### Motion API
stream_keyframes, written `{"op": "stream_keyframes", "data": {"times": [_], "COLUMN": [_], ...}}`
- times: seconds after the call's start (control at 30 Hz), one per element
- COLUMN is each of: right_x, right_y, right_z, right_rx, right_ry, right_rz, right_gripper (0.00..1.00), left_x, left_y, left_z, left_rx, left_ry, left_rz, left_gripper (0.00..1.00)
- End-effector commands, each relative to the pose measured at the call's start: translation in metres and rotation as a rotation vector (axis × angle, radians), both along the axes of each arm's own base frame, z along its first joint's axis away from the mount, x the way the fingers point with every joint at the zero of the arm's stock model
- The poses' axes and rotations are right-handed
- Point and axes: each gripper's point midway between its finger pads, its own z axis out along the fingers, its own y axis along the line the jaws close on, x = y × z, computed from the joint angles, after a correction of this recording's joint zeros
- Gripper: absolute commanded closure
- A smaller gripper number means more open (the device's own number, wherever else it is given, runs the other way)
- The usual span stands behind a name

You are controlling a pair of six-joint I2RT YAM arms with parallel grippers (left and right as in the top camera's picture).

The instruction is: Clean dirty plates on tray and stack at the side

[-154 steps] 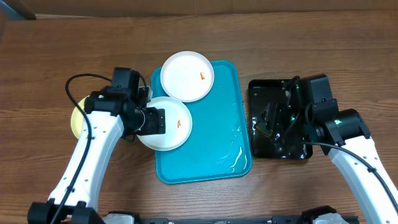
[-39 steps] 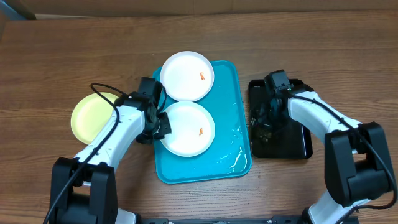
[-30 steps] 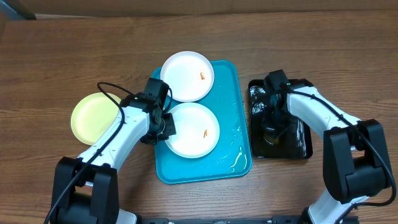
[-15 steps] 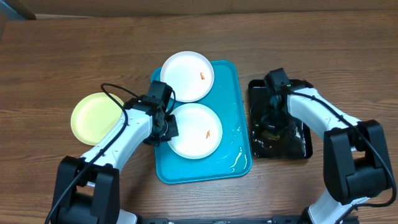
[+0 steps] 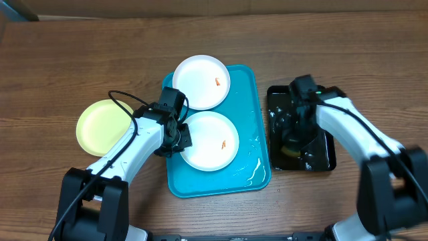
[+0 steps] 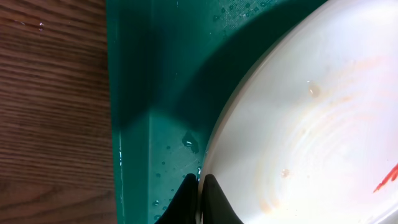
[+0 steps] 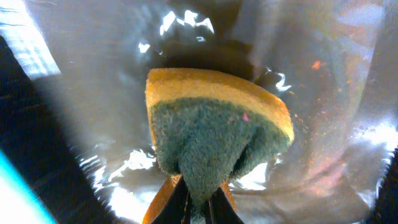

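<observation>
While the turquoise tray [image 5: 251,144] on the table [image 5: 67,53] carries the rear white plate [image 5: 200,80] and front white plate [image 5: 210,140], the yellow-rimmed plate [image 5: 100,126] lies left of it. The left gripper [image 6: 199,188] pinches the front plate's rim. Over the black tray [image 5: 326,159], the right gripper [image 7: 199,202] clamps 1 sponge [image 7: 217,137].

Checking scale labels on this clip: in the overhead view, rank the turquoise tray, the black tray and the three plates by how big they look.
1. turquoise tray
2. black tray
3. upper white plate, lower white plate and yellow-green plate: these look about the same size, so they are not ranked against each other.
</observation>
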Motion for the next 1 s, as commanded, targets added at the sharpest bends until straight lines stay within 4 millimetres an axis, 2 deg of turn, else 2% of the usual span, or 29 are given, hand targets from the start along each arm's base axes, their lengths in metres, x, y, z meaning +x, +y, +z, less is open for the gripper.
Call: {"op": "stream_keyframes", "data": {"times": [0.0,0.13,0.37,0.53,0.63,0.73,0.83,0.97], "right_x": [0.017,0.004,-0.009,-0.011,-0.014,-0.015,-0.019,-0.02], "right_y": [0.035,0.07,0.144,0.181,0.202,0.215,0.229,0.23], "right_z": [0.074,0.098,0.097,0.074,0.05,0.022,0.002,-0.017], "right_rx": [0.184,0.322,0.403,0.368,0.357,0.336,0.347,0.303], "right_ry": [-0.221,-0.253,-0.282,-0.285,-0.257,-0.224,-0.196,-0.187], "right_rz": [0.126,0.199,0.356,0.373,0.384,0.382,0.407,0.413], "right_gripper": [0.96,0.96,0.96,0.96,0.96,0.96,0.96,0.96], "left_x": [-0.003,-0.002,-0.001,-0.001,-0.001,-0.001,-0.001,-0.002], "left_y": [0.003,0.002,0.001,0.0,-0.001,-0.001,-0.001,-0.001], "left_z": [-0.006,-0.005,-0.005,-0.005,-0.005,-0.005,-0.005,-0.005], "left_rx": [0.023,0.018,0.008,0.005,0.001,0.0,0.0,-0.001], "left_ry": [0.009,0.005,0.002,0.003,0.005,0.004,0.005,0.008], "left_rz": [0.012,0.012,0.01,0.01,0.009,0.009,0.009,0.009], "left_gripper": [0.96,0.96,0.96,0.96,0.96,0.96,0.96,0.96]}}
